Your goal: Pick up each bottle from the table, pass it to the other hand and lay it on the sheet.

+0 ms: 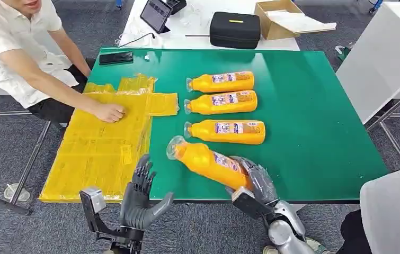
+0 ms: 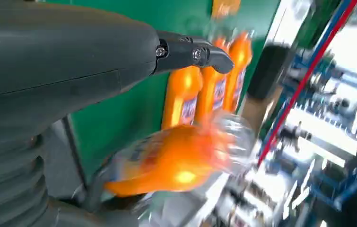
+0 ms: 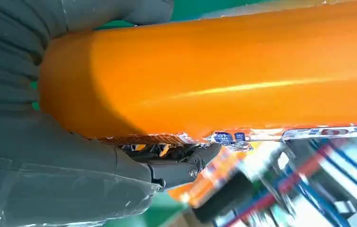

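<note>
The right hand (image 1: 255, 179) grips one orange plastic bottle (image 1: 204, 161) over the green desk's (image 1: 314, 121) near edge; left hand (image 1: 140, 200) fingers spread, empty. Three more orange bottles (image 1: 224, 102) lie beside the yellow sheet (image 1: 102, 148).

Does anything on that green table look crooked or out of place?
Yes: the yellow plastic sheet overhangs the green table's left edge, a person's hand pressing on it. Three orange bottles lie in a tidy row; the fourth orange bottle slants, gripped by the right hand.

Person's hand (image 1: 108, 112) on sheet (image 1: 102, 153) — obstacle.
</note>
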Available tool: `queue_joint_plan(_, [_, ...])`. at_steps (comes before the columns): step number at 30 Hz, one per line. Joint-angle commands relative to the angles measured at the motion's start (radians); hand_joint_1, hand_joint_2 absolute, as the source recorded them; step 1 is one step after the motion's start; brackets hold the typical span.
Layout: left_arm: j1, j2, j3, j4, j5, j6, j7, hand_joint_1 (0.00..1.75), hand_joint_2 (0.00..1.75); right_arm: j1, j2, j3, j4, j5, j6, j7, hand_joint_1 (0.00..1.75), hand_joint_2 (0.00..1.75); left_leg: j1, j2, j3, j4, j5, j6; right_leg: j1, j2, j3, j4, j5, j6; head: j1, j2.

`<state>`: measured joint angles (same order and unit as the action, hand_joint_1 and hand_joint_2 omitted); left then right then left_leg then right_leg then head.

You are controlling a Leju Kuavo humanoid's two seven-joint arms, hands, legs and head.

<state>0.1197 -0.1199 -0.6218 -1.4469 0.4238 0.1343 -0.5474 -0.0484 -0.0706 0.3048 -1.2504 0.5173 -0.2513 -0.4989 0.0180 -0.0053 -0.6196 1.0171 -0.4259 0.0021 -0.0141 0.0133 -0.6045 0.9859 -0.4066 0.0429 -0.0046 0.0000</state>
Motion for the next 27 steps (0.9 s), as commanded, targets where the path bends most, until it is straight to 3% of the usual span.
queue_joint_plan(1, [-0.029, 0.061, -0.04, 0.023, -0.029, -0.04, -0.029, 0.0, 1.75, -0.03, 0.09, 0.029, -0.063, -0.051, -0.012, -0.012, 1.5, 1.75, 0.0, 0.002, 0.002, -0.001, -0.001, 0.0, 0.0, 0.001, 0.001, 0.0, -0.001, -0.002, 0.0, 0.0])
queue_joint_plan(2, [-0.042, 0.055, -0.042, 0.027, -0.065, -0.029, -0.037, 0.0, 1.75, -0.05, 0.094, 0.041, -0.031, -0.057, -0.004, -0.011, 1.54, 1.75, 0.0, 0.001, 0.0, -0.001, 0.0, 0.0, 0.0, 0.0, -0.001, 0.0, 0.0, -0.001, 0.0, 0.0])
queue_joint_plan(3, [-0.063, 0.041, -0.04, 0.041, -0.104, -0.01, -0.039, 0.0, 1.75, -0.08, 0.102, 0.053, 0.016, -0.07, 0.006, -0.013, 1.75, 1.75, 0.0, 0.002, 0.001, -0.001, -0.001, 0.0, 0.001, 0.0, 0.0, 0.0, -0.001, -0.002, 0.0, 0.0])
queue_joint_plan(16, [-0.121, -0.021, 0.009, 0.093, -0.134, -0.038, -0.024, 0.0, 1.75, -0.217, 0.145, 0.204, 0.175, -0.078, 0.07, -0.015, 1.75, 1.75, 0.001, 0.003, -0.002, -0.001, 0.001, 0.0, 0.001, 0.001, -0.002, 0.0, 0.0, -0.001, 0.0, 0.0])
queue_joint_plan(23, [-0.137, -0.034, 0.026, 0.094, -0.045, -0.162, 0.016, 0.0, 1.75, -0.25, 0.167, 0.285, 0.22, -0.023, 0.032, -0.059, 1.75, 1.75, 0.001, 0.002, -0.002, -0.001, 0.001, 0.0, 0.001, 0.001, -0.002, 0.0, 0.0, -0.001, 0.0, 0.0])
queue_joint_plan(27, [-0.166, -0.054, 0.036, 0.103, -0.039, -0.144, 0.002, 0.0, 1.75, -0.256, 0.189, 0.332, 0.257, -0.028, 0.031, -0.068, 1.75, 1.75, 0.001, 0.002, -0.001, -0.001, 0.001, 0.0, 0.001, 0.001, -0.002, 0.0, 0.0, -0.002, 0.0, 0.0])
